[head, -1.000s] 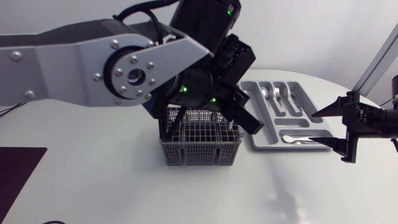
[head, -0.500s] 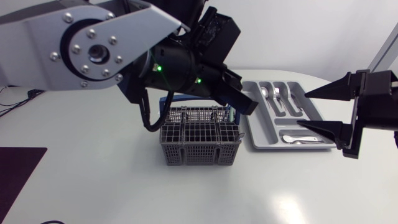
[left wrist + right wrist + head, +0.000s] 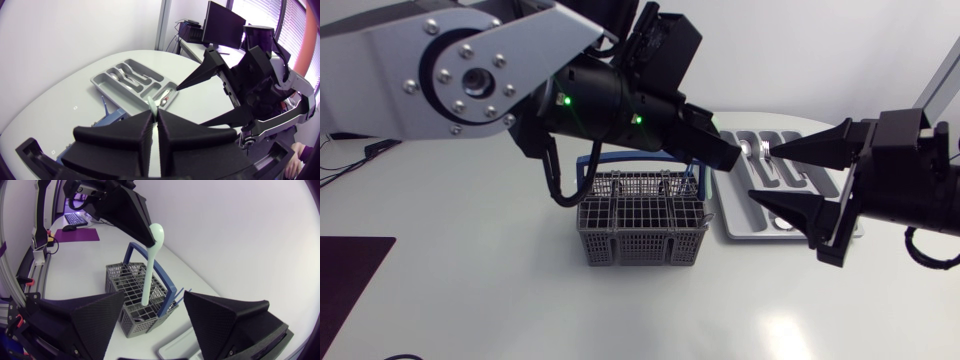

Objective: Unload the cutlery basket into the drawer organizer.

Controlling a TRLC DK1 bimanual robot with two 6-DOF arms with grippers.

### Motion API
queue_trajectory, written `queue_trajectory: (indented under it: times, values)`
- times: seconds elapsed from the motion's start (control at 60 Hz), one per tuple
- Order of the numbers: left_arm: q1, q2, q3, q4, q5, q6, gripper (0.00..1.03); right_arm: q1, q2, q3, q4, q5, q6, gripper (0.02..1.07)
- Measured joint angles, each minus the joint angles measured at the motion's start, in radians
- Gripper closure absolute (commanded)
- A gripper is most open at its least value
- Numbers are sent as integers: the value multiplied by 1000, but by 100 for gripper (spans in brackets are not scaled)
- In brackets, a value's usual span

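Note:
The grey wire cutlery basket [image 3: 642,228] with a blue handle stands mid-table. My left gripper [image 3: 725,155] hangs above its right end, shut on the bowl end of a pale green spoon [image 3: 150,265]. The spoon's handle hangs down toward the basket [image 3: 132,287]. In the left wrist view the spoon [image 3: 151,104] pokes out between the closed fingertips of the left gripper [image 3: 156,114]. The grey drawer organizer [image 3: 826,170] lies to the right. My right gripper [image 3: 761,174] is open over it, its tips pointing at the left gripper, close but apart from it.
Several metal forks and spoons [image 3: 770,157] lie in the organizer's compartments [image 3: 107,80], partly hidden by my right gripper. A dark purple mat [image 3: 345,280] lies at the table's front left edge.
My left gripper rose slightly above the basket with the spoon. My right gripper moved left over the organizer toward it, staying open.

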Motion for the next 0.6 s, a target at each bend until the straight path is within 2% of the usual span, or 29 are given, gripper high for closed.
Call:
queue_trajectory:
  times: [0.083,0.167,0.317,0.55,0.6]
  values:
    - [0,2,0,3,25,1,97,30,10,0,21,6,32,22]
    - [8,4,0,2,79,10,97,38,31,2,5,-32,27,22]
    - [43,4,0,-28,195,88,97,26,83,31,-143,-137,-60,22]
    - [81,4,2,-130,355,243,97,25,132,111,-286,-207,-174,22]
    - [81,4,6,-158,388,280,97,25,147,126,-294,-214,-191,26]
